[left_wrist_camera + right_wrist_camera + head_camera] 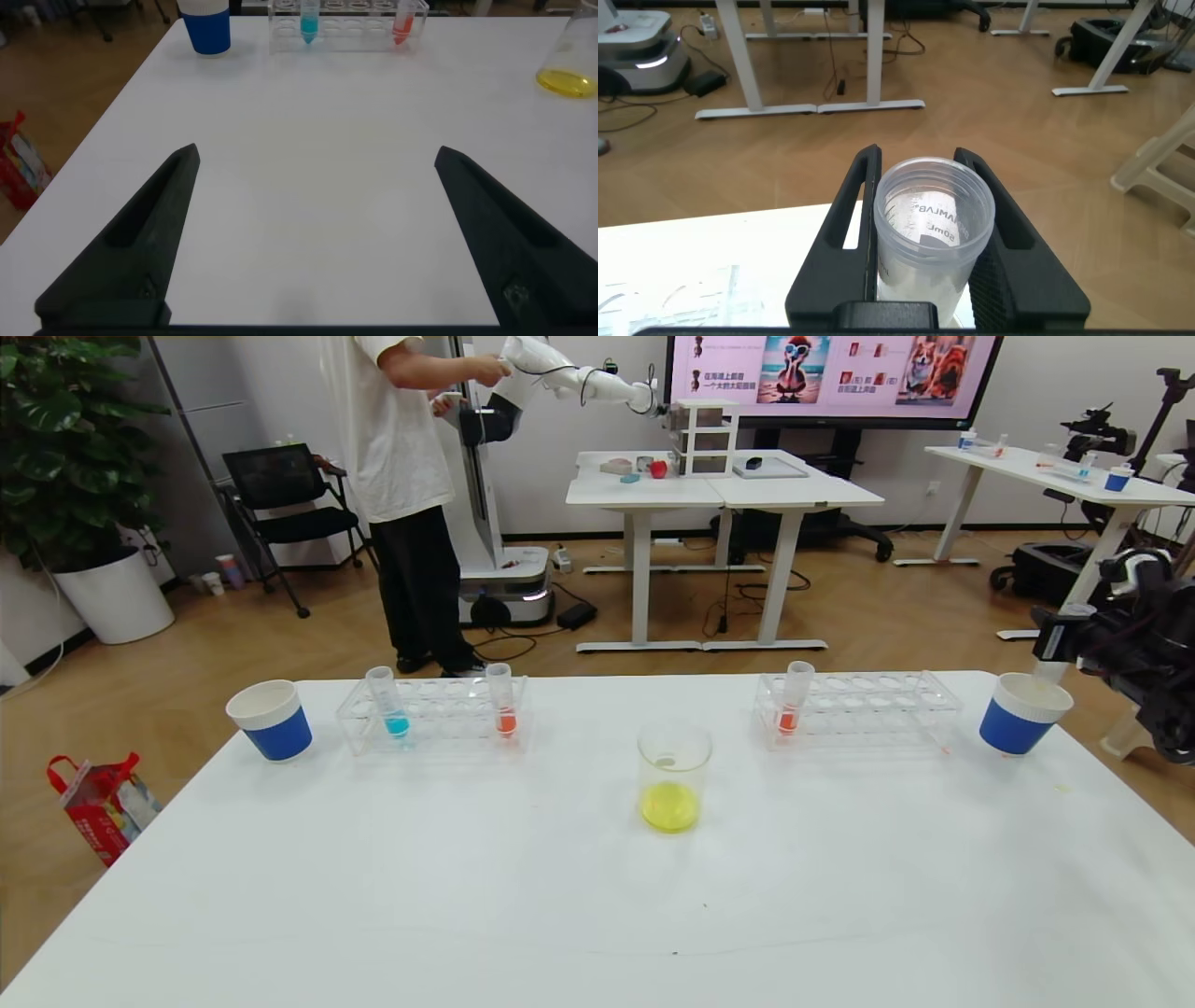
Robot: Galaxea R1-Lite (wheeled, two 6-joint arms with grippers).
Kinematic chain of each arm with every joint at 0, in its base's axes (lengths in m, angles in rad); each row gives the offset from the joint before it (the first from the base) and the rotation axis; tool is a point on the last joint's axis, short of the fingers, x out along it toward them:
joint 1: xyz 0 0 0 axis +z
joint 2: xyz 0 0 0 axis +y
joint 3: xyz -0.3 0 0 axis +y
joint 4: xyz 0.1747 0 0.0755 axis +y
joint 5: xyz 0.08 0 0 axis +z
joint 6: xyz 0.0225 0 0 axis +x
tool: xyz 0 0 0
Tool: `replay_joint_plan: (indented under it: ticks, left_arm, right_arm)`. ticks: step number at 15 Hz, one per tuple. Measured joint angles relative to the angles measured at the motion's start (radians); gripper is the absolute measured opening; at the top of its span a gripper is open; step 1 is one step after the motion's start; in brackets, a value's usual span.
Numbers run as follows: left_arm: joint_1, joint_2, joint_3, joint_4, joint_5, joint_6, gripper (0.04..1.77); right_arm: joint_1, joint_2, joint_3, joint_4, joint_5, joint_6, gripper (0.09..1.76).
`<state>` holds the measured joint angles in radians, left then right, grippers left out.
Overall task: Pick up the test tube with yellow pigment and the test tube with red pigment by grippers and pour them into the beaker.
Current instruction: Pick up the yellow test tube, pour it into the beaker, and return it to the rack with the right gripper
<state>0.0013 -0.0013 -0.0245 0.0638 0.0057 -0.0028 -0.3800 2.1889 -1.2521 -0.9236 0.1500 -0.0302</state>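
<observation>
White table (pixel 560 915), tube (pixel 934 229) printed "50mL"

Beaker (pixel 572 58) cut off by frame edge

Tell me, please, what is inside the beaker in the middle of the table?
The beaker holds a shallow layer of yellow liquid at its bottom; the rest is empty. No tube stands in it. Whether any red has been mixed in cannot be told.
</observation>
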Motion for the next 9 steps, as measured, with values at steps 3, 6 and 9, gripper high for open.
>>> replay_joint_plan:
  ticks: [3,6,9]
  left_arm:
    - [0.0,0.0,0.0,0.0,0.0,0.0,1.75]
    - [0.0,0.0,0.0,0.0,0.0,0.0,1.75]
    - [0.0,0.0,0.0,0.0,0.0,0.0,1.75]
  right_arm:
    - [-0.003,0.051,0.01,-0.057,0.003,0.0,0.53]
    - [-0.005,0.076,0.026,-0.062,0.007,0.001,0.53]
    - [-0.001,0.082,0.04,-0.067,0.008,0.004,0.53]
